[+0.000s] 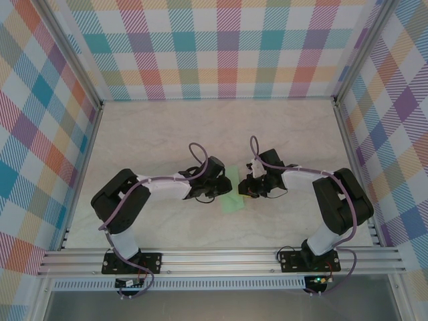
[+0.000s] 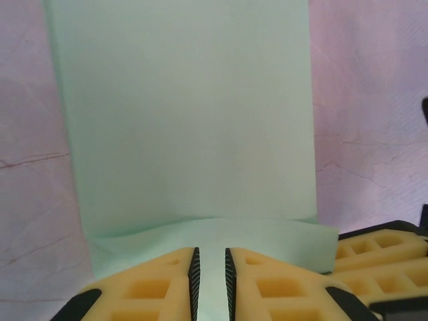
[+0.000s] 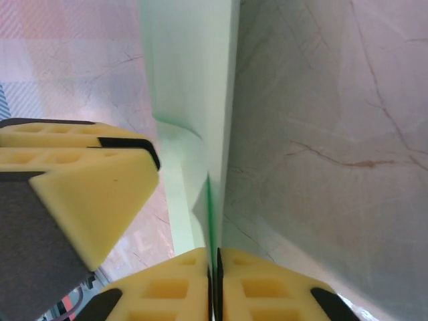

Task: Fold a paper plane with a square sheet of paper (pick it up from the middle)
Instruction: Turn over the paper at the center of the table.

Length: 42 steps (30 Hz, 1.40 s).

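Where aluminium rails (image 1: 221, 257) front a pale marbled table (image 1: 167, 127), the paper plane (image 1: 232, 202) lies mid-table
Right gripper (image 3: 215, 287) pinches its mint creased edge between yellow foam pads (image 3: 167, 287); left gripper (image 2: 210, 281) stands narrow over the smooth sheet, grip unclear; pastel plaid walls (image 1: 227, 47) behind

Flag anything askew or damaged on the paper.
The paper plane is not flat: its near edge curls up at the left tool, and a layer bulges out beside the right tool. No tears visible.
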### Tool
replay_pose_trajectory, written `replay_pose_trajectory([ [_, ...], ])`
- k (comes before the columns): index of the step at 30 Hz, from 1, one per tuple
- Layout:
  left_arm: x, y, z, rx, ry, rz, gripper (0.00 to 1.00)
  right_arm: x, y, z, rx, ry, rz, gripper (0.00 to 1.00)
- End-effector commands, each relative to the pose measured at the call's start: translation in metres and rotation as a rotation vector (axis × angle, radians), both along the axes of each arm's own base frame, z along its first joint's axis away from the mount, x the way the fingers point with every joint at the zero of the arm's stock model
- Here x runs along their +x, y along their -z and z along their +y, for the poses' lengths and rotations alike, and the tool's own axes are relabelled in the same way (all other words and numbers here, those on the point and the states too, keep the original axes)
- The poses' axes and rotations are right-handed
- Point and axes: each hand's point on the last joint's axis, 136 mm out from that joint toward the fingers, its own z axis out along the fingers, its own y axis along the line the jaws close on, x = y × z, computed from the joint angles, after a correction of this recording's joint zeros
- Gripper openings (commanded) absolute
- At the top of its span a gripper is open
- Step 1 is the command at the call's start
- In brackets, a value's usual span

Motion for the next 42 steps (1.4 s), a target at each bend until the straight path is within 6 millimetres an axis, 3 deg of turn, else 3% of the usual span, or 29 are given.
replay_pose_trajectory([
  [1, 0.000, -0.024, 0.009, -0.028, -0.045, -0.062, 0.21, -0.003, -0.015, -0.001, 0.012, -0.016, -0.020, 0.06],
  [5, 0.000, -0.054, 0.037, -0.006, -0.125, -0.147, 0.23, -0.005, -0.038, -0.014, -0.066, -0.013, -0.067, 0.00],
  [8, -0.004, -0.072, 0.068, 0.052, -0.190, -0.201, 0.24, -0.007, -0.059, -0.037, -0.206, 0.002, -0.127, 0.00],
  [13, -0.012, -0.091, 0.119, 0.147, -0.286, -0.273, 0.28, -0.006, -0.096, -0.099, -0.667, 0.058, -0.301, 0.00],
  [15, -0.017, -0.089, 0.138, 0.192, -0.318, -0.269, 0.29, -0.006, -0.111, -0.119, -0.855, 0.063, -0.357, 0.00],
  [17, -0.020, -0.090, 0.152, 0.207, -0.353, -0.282, 0.31, -0.007, -0.117, -0.128, -1.004, 0.030, -0.387, 0.00],
  [20, -0.023, -0.093, 0.172, 0.218, -0.414, -0.290, 0.33, -0.009, -0.110, -0.126, -1.151, -0.039, -0.373, 0.00],
  [24, -0.027, -0.100, 0.190, 0.218, -0.461, -0.312, 0.35, -0.009, -0.088, -0.101, -1.234, -0.108, -0.351, 0.02],
  [32, -0.042, -0.106, 0.209, 0.190, -0.482, -0.334, 0.38, -0.027, -0.027, -0.008, -1.210, -0.233, -0.252, 0.10],
  [36, -0.051, -0.106, 0.217, 0.179, -0.476, -0.333, 0.39, -0.040, -0.005, 0.038, -1.094, -0.252, -0.185, 0.20],
  [39, -0.058, -0.108, 0.223, 0.172, -0.474, -0.340, 0.41, -0.044, -0.016, 0.060, -0.980, -0.222, -0.186, 0.31],
  [41, -0.061, -0.111, 0.225, 0.163, -0.464, -0.348, 0.43, -0.045, -0.035, 0.070, -0.876, -0.194, -0.218, 0.48],
  [42, -0.063, -0.111, 0.225, 0.159, -0.455, -0.351, 0.44, -0.045, -0.048, 0.071, -0.830, -0.174, -0.240, 0.63],
])
